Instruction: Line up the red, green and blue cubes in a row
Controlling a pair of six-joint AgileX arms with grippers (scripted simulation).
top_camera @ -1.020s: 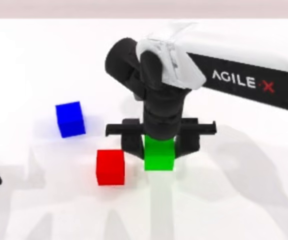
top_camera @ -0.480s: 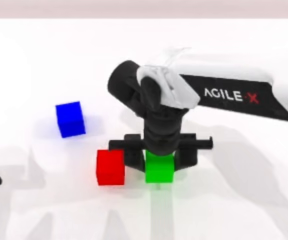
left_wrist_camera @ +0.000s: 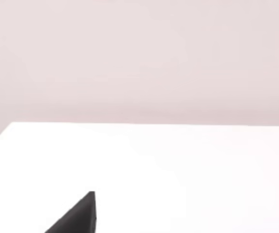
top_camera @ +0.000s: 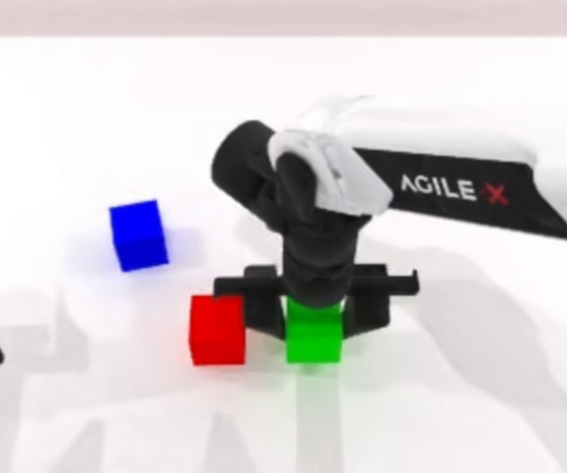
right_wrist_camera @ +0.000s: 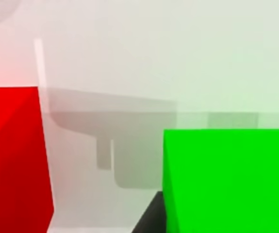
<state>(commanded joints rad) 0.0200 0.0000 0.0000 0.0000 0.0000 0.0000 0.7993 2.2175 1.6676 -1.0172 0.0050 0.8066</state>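
Right hand [top_camera: 313,313] over green cube [top_camera: 314,334]

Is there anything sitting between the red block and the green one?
One dark finger of the right gripper stands in that gap, beside the green cube, as the top view shows. Toward the red cube, only bare table remains.

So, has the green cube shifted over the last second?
Yes. In the top view the green cube, between the right pincer's fingers, moved toward the near edge, now level with the unmoved red cube.
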